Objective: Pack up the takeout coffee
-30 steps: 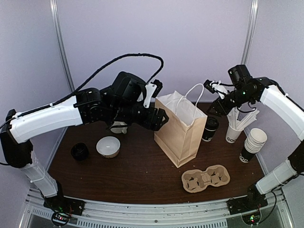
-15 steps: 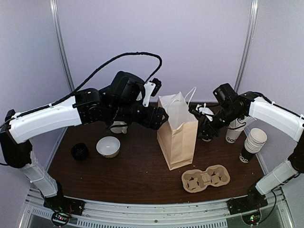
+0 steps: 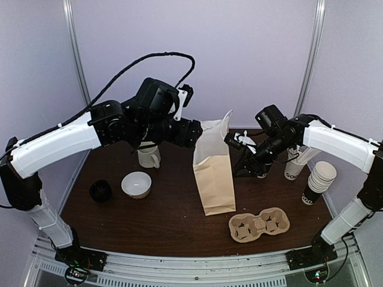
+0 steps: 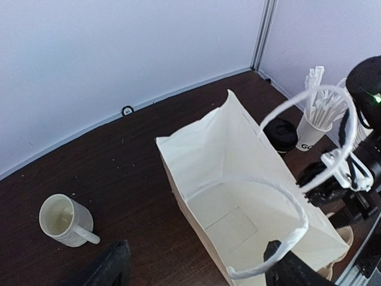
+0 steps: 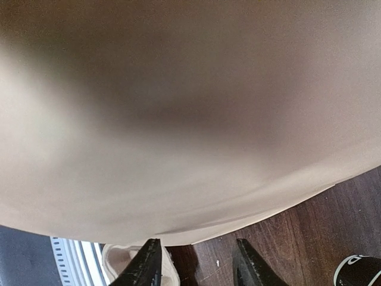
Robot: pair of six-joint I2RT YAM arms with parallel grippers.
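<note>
while the paper bag [image 3: 212, 173] stands upright and open-mouthed on the bench [image 3: 149, 221], the takeout coffee [image 4: 280, 134] stands outside it, lid on, just beside the bag's right-arm side. left claw [image 4: 197, 245] hovers over the bag mouth, fingers wide apart, empty. right claw [image 5: 196, 244] faces that side wall, fingers apart, gripping nothing.

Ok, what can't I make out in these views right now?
- Takeout coffee: in the top view the right arm mostly covers it; the left wrist view shows only its lid past the paper bag.
- Right wrist view: the bag's blurred wall fills it; a black cup at the corner is cut off.
- Far bag handle: whether it is caught on the right gripper, unclear.
</note>
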